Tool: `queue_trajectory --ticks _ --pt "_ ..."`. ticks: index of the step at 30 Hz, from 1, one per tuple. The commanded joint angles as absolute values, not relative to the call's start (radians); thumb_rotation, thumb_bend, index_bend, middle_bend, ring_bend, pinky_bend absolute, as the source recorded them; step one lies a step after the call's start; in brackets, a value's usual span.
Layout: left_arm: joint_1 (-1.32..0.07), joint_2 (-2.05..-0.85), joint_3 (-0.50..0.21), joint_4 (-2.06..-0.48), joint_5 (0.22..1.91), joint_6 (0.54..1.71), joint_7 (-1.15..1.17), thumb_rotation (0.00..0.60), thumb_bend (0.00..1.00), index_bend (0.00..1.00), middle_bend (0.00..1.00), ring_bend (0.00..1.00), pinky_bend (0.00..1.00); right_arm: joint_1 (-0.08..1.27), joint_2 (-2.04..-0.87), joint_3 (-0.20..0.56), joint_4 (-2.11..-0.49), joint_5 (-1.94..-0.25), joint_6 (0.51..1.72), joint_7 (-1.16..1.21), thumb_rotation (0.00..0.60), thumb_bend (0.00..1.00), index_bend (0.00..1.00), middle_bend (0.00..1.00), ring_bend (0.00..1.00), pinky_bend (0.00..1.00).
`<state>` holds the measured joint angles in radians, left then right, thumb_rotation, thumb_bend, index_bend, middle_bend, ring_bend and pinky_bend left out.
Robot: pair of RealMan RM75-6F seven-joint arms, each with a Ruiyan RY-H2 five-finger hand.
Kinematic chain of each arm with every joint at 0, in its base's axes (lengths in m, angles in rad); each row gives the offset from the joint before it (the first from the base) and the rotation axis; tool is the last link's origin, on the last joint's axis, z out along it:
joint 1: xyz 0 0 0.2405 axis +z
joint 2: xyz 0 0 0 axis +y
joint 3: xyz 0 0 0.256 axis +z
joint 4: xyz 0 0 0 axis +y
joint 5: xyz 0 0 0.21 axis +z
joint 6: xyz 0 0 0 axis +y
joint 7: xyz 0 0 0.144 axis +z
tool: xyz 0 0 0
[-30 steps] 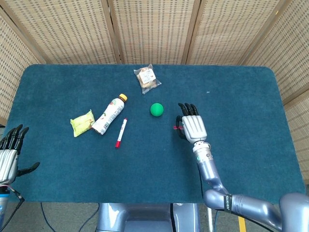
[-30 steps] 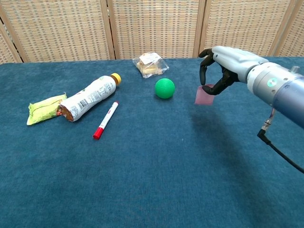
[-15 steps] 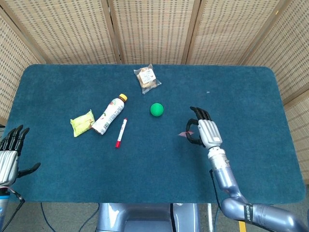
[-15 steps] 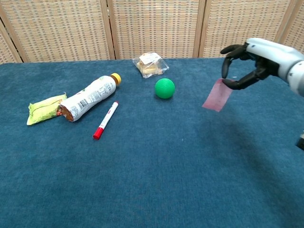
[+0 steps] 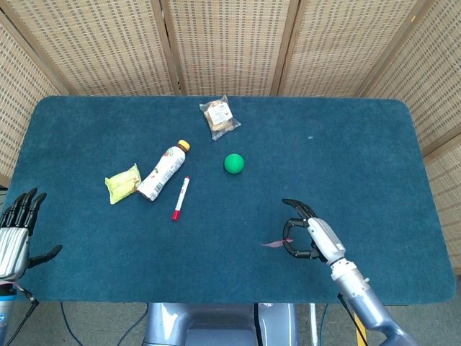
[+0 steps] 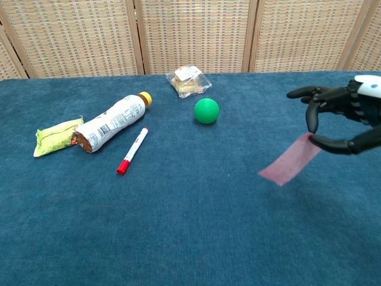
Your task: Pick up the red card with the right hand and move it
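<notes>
The red card hangs tilted above the blue table, pinched by one edge between the thumb and a finger of my right hand. In the head view the card shows as a thin pink sliver just left of the right hand, near the table's front right. My left hand hovers off the table's front left corner with its fingers spread and nothing in it.
A green ball lies mid-table. To its left are a red marker, a lying bottle and a yellow packet. A clear snack bag sits at the back. Wicker screens stand behind the table.
My right hand has carried the card away from beside the green ball, toward the table's front right. The card now tilts flatter. The left hand has barely moved.
</notes>
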<state>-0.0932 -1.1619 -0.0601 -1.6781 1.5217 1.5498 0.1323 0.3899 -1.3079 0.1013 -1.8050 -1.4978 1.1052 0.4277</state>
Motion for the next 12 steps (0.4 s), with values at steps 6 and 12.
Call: queue_trajectory --ticks 6,12 --pt "-0.092 -1.162 -0.058 -1.675 1.528 1.552 0.127 0.6 0.06 0.0 0.0 0.0 0.13 0.368 -1.272 0.042 -1.855 -1.593 1.149 0.475 0.6 0.54 0.72 0.15 0.0 0.0" --pt "-0.092 -1.163 -0.058 -1.677 1.534 1.555 0.13 0.6 0.06 0.0 0.0 0.0 0.13 0.371 -1.265 0.029 -1.874 -1.614 1.158 0.477 0.6 0.54 0.72 0.15 0.0 0.0"
